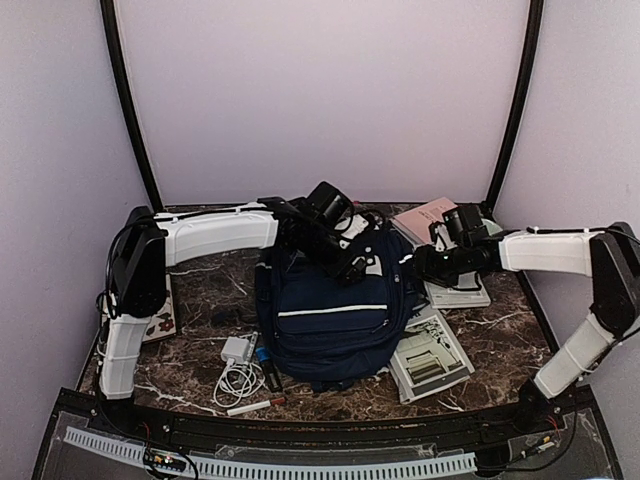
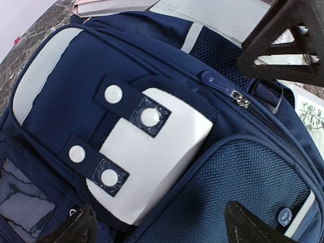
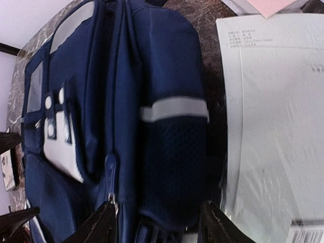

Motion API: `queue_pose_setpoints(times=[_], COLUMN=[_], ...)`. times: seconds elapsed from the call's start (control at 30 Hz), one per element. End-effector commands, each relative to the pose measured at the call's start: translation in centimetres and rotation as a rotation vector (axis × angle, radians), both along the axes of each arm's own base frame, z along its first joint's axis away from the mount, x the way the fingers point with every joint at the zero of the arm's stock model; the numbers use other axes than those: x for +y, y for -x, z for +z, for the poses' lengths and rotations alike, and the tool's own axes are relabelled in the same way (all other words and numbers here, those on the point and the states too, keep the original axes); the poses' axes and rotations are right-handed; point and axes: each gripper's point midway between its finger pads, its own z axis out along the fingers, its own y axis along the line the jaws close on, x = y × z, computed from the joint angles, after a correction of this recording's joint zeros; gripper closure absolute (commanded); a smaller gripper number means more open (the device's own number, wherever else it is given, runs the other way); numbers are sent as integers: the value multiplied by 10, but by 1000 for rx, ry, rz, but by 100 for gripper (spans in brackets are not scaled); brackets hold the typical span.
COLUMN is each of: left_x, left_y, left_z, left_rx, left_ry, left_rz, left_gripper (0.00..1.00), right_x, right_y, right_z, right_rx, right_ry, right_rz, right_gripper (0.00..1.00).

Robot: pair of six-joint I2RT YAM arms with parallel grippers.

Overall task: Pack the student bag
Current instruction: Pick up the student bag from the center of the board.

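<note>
Marker (image 1: 255, 405), white charger with cable (image 1: 238, 352): near-left of student bag (image 1: 335, 320).
Booklet (image 1: 430, 362): near-right of bag.
Student bag: lying front-up amid these; zip pull (image 2: 238, 96) at closed end.
Left gripper (image 2: 162, 228): jaws apart, over bag's top.
Right gripper (image 3: 161, 225): jaws apart, at bag's right flank.
Step, judged: opening the bag; next calls for pinching the pull.
Printed sheet (image 3: 273, 101), far-right of bag: text illegible.

student bag (image 1: 335, 320) centre, cables (image 1: 238, 375) left, papers (image 1: 430, 360) right

1 student bag (image 1: 335, 320), 1 pink book (image 1: 425, 215), 2 white booklets (image 1: 465, 292) (image 1: 430, 365), 1 card (image 1: 162, 322), 1 charger (image 1: 238, 350) w/ cable (image 1: 235, 382), 1 marker (image 1: 255, 405)
</note>
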Motion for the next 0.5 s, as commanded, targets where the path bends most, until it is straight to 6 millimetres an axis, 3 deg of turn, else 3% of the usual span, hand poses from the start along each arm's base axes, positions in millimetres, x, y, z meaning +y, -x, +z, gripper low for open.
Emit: queue_pose_setpoints(times=[0.0, 0.1, 0.2, 0.27, 0.33, 0.37, 0.47], left_x=[3, 9, 15, 18, 21, 21, 24], left_y=[13, 17, 18, 18, 20, 21, 30], left_z=[25, 31, 40, 48, 56, 64, 89], left_rx=[3, -17, -49, -72, -84, -93, -105], left_ry=[39, 44, 51, 57, 64, 75, 120], left_rz=[10, 0, -7, -6, -16, -24, -62], left_gripper=[10, 10, 10, 10, 10, 10, 10], right_x=[-2, 11, 43, 63, 68, 68, 70], right_y=[-32, -36, -28, -23, -25, -27, -31], right_z=[-23, -40, -42, -29, -15, -7, 30], right_rx=[27, 74, 120, 114, 82, 59, -41], right_ry=[100, 66, -88, -207, -236, -230, -217], right_rz=[-27, 14, 123, 195, 215, 224, 286], right_gripper=[43, 43, 43, 63, 95, 100, 100])
